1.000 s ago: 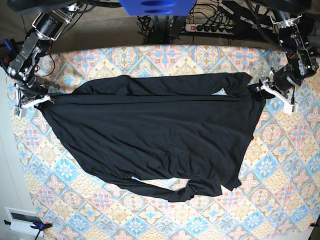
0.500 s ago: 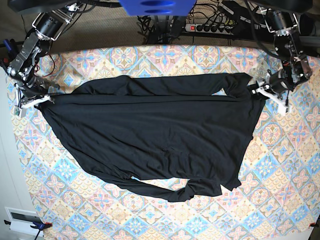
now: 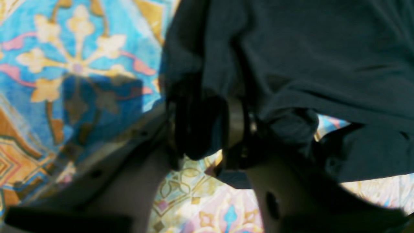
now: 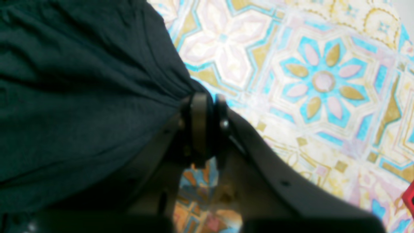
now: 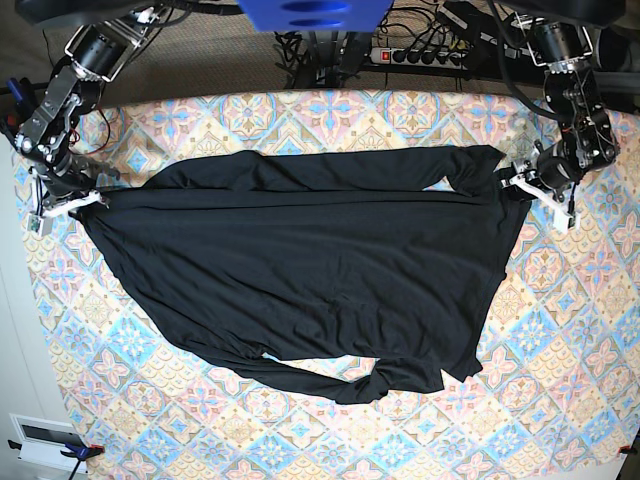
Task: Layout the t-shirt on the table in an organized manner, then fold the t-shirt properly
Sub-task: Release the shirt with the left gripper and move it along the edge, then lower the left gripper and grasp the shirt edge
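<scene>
The black t-shirt (image 5: 300,275) lies spread across the middle of the worktop (image 5: 560,330), stretched sideways between the two arms, its upper edge drawn into a nearly straight line from one side to the other. The lower hem is less tidy: it curves unevenly and ends in a bunched, twisted lump (image 5: 385,378) near the front centre. On the base view's left, the right gripper (image 5: 88,200) has its fingers (image 4: 199,119) pressed together on a gathered corner of the fabric; the right wrist view shows the cloth funnelling in tight pleats into the closed pinch. On the base view's right, the left gripper (image 5: 522,184) meets the opposite corner, and in the blurred left wrist view its fingers (image 3: 236,129) stand a little apart with a wad of black cloth between them, more fabric draping over and beside them. The worktop's covering shows floral diamonds in blue, pink, yellow and cream. No print, label or brand can be read on the shirt or on the cloth. Beyond the worktop's edge on the base view's left lies a power strip (image 5: 425,55) among dark cables, with no legible writing.
</scene>
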Action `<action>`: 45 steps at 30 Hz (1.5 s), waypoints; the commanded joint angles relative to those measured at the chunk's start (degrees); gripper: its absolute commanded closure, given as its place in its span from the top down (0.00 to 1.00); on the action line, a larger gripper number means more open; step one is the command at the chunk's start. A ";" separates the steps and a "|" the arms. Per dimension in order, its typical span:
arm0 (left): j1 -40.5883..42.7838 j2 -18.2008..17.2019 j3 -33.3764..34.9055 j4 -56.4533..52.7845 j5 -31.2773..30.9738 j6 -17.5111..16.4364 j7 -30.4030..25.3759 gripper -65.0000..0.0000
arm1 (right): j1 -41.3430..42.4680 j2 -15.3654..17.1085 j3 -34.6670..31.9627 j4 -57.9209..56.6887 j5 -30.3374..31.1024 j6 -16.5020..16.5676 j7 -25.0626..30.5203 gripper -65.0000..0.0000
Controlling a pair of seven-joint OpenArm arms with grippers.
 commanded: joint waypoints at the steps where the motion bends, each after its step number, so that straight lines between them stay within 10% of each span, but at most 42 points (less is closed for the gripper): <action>1: -0.52 -0.90 -0.33 0.76 -0.60 -0.44 -0.87 0.19 | 0.70 1.34 0.28 1.31 0.57 0.05 1.25 0.00; 5: -0.87 -1.25 -0.42 0.76 -0.52 -0.35 -1.04 0.01 | 0.79 1.34 0.28 1.31 0.57 0.05 1.25 0.00; 27: -3.33 -6.97 -13.61 0.76 -0.52 -0.35 -5.97 0.00 | 0.53 1.34 0.28 1.31 0.57 0.05 1.25 0.00; 45: 3.70 -5.38 -1.91 12.37 -8.25 -0.26 0.45 0.04 | 0.53 1.34 -4.21 1.39 0.57 0.05 1.25 0.00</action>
